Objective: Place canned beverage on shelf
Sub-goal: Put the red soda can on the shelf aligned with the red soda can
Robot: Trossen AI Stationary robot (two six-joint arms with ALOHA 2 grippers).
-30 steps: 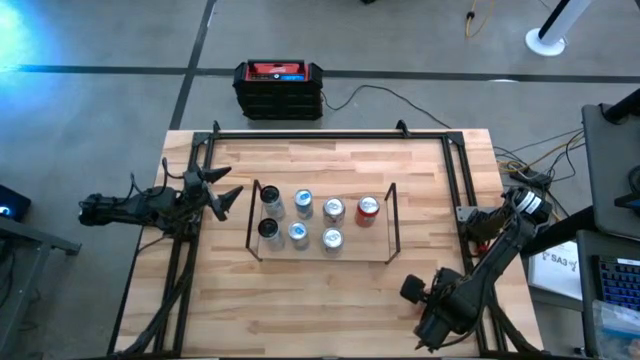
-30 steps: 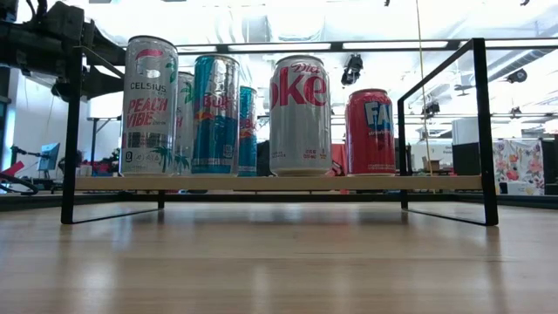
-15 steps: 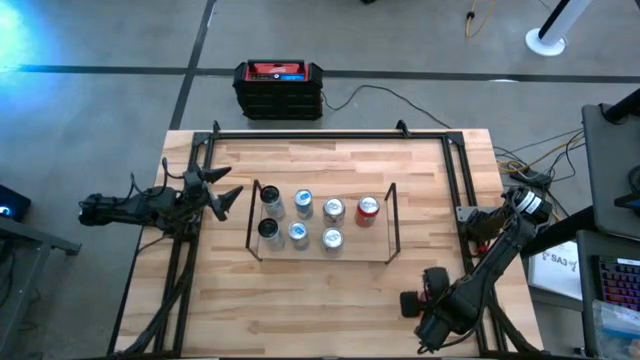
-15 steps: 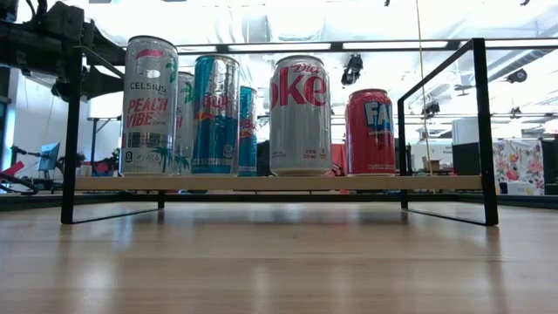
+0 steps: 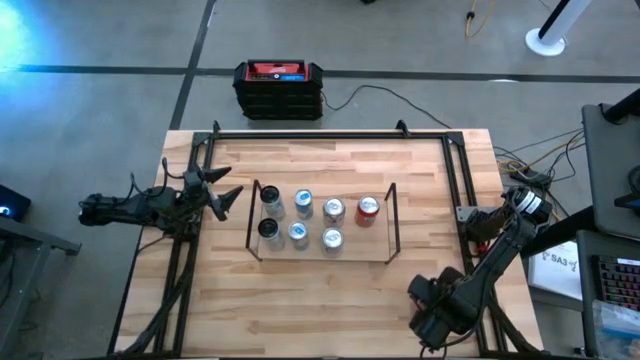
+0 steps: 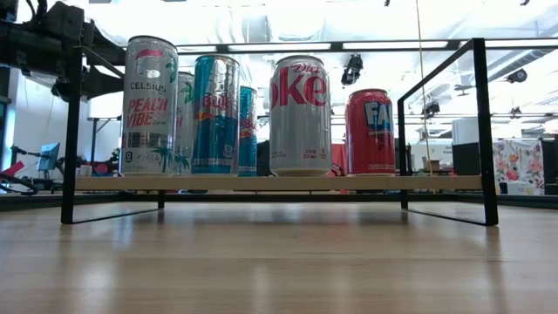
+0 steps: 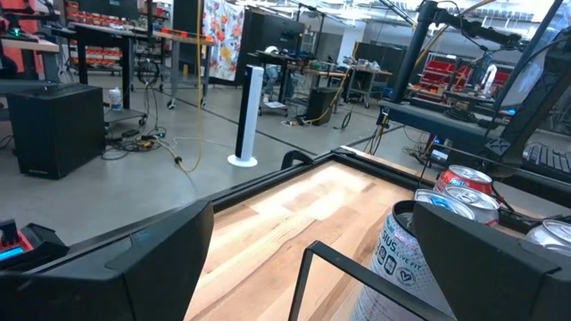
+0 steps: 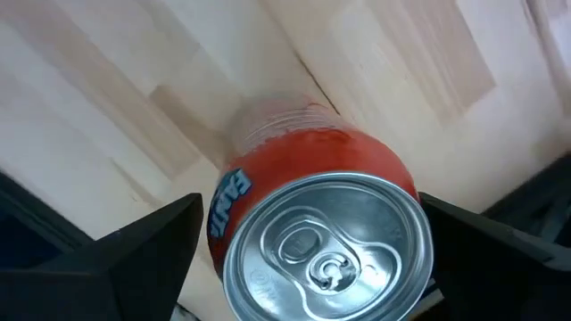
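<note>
The right gripper [image 8: 312,259] sits at the table's near right corner, its fingers [image 8: 147,241] spread wide on either side of an upright orange can [image 8: 317,223] standing directly below it, not yet clamped. The can's long axis runs vertical, straight toward the wrist, its pull-tab lid facing the camera. The blue lettering on its side is cut off; it looks like "FANTA", though that is a guess. The shelf [image 5: 322,257] lies away from this gripper, toward the table's middle. The right arm is plainly the nearer one; the left gripper [image 5: 222,190] waits just beside the shelf's far end, fingers apart and empty. On the shelf, labels read "CELSIUS PEACH VIBE" [image 6: 150,105] and "Diet Coke" [image 6: 300,103]; a red can [image 6: 370,131] shows "FA".
</note>
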